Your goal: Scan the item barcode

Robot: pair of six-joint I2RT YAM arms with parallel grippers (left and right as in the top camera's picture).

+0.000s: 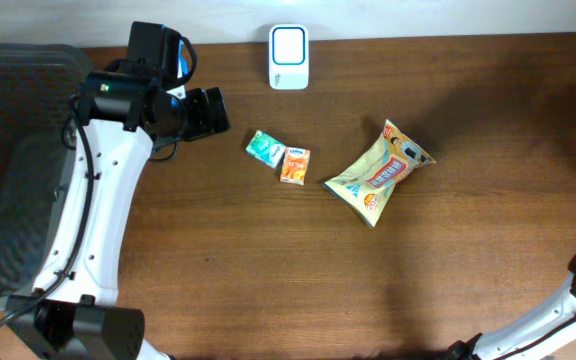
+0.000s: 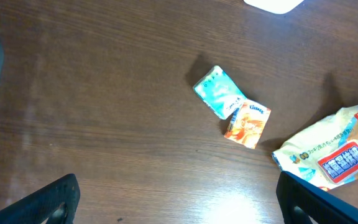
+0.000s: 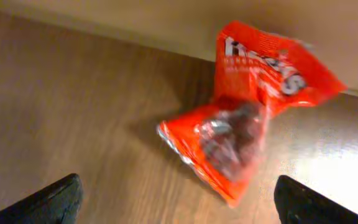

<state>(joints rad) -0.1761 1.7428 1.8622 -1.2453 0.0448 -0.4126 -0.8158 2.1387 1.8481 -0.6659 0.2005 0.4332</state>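
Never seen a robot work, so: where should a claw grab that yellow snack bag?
Probably from straight above, pinching the yellow snack bag across its narrower width: it lies flat and slanted on the table, leaving nothing to slip under.

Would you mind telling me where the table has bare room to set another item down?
The table is bare in front of the yellow snack bag, toward the arms' bases, and also to the right of that bag. The middle is crowded: the teal packet touches the orange packet, with the white scanner behind them.
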